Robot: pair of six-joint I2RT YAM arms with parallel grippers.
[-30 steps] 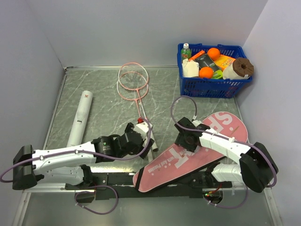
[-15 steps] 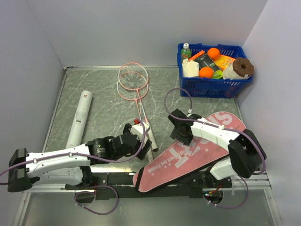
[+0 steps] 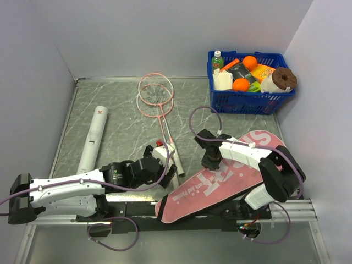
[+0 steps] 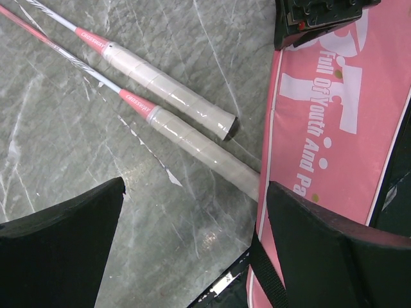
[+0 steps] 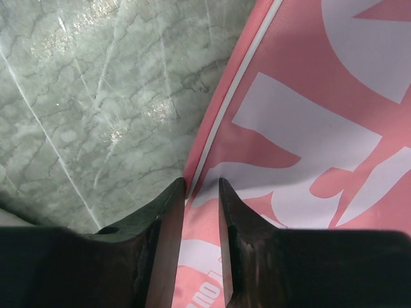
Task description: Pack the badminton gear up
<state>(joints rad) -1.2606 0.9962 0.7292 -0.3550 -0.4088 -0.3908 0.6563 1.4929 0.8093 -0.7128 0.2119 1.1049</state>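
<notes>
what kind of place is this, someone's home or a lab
Most likely a robot lab test cell: plain grey walls box in a marble-look table, with staged props, rackets and a grocery basket.

On the pink bag point(image 4: 385, 96), beside the right finger of the left gripper point(image 4: 196, 192): "Full Of Youth And Pa" in white; collar print on the rackets point(image 4: 168, 97) unreadable.

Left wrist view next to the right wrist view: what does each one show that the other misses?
Only the left wrist view: two racket handles lying side by side, framed by the open left gripper. Only the right wrist view: the right gripper pinching the bag at its white-piped edge. Both: the pink bag with white lettering, and the grey marbled table.
</notes>
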